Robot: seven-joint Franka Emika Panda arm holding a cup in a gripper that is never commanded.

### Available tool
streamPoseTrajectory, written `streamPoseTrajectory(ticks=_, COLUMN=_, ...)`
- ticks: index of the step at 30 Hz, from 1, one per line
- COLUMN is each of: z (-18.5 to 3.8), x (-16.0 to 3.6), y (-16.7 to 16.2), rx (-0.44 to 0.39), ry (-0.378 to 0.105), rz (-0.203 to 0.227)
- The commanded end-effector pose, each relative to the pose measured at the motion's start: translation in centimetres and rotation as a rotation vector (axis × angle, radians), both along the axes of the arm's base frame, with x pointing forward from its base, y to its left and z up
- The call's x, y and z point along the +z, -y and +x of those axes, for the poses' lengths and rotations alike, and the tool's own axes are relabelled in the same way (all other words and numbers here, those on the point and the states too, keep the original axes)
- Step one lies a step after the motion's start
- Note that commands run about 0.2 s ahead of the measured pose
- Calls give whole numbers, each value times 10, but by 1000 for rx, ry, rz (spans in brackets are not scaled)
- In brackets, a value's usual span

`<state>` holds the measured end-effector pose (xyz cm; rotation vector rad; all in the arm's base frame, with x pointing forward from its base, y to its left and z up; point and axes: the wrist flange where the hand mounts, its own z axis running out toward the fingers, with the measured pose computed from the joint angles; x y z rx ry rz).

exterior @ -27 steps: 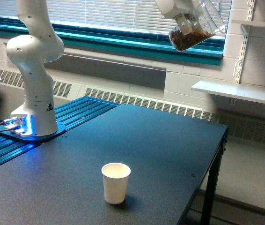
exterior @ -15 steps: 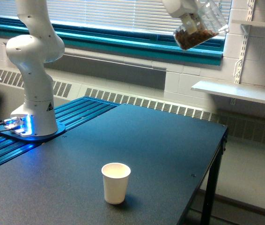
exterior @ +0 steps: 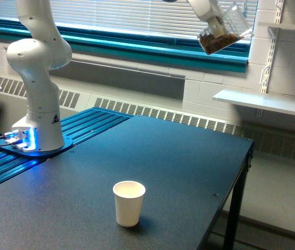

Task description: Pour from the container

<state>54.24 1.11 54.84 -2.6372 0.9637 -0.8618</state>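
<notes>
1. While hanging high at the top of the exterior view, toward its right, clear container [exterior: 224, 32] sitting tilted in gripper [exterior: 213, 23], clamped on the cup wall; brown and tan bits [exterior: 218, 41] pooling in the low end.
2. Sitting well apart from white paper cup [exterior: 128, 202], which is standing upright near the front of the dark table [exterior: 189, 156], far below and toward the exterior view's left.
3. Risking, if tipping further from here: bits falling clear of the paper cup, likely scattering on the table or past its far edge onto the floor.
4. Risking, if pouring from this height even once lined up: bits bouncing out, or knocking over the light cup.
5. Needing travel down and across before any pour; sloshing bits out mid-move likely if keeping this tilt.
</notes>
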Motion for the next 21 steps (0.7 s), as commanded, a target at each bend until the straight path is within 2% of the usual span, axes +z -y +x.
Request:
streamPoseTrajectory(ticks=1, z=-16, x=-2, y=44, rx=-95, ry=16, rz=4)
streamPoseTrajectory(ticks=12, z=-38, x=-17, y=89, rx=-180, ry=-2, rz=23)
streamPoseTrajectory(ticks=21, z=-54, x=-47, y=113, rx=-221, ry=-47, rz=35)
